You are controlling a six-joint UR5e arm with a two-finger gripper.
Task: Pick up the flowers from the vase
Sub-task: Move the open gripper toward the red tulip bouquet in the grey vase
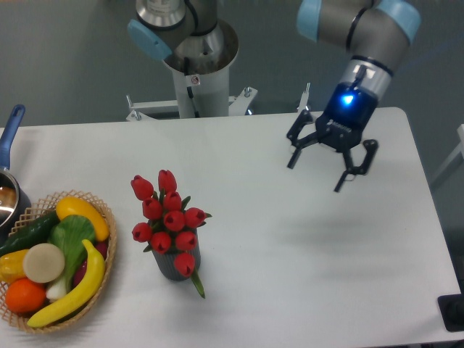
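Flowers [168, 220] upright in vase [175, 264], well left of the released, empty hand [315, 177].

A: What can't we see properly?

B: The vase [174, 262] mostly. The flowers [168, 221] cover its mouth and upper wall; only the lower dark part shows, so the stems inside are hidden.

A: And at the left?

B: The pot [10, 190] is cut by the picture's edge; just a blue handle and a bit of rim show. The basket [101, 250] runs off the bottom left corner too, and its inside lies under the fruit.

A: The arm?

B: Its upper links leave the top edge. A dark thing [453, 313] at the bottom right corner is cut off; I cannot tell what it is.
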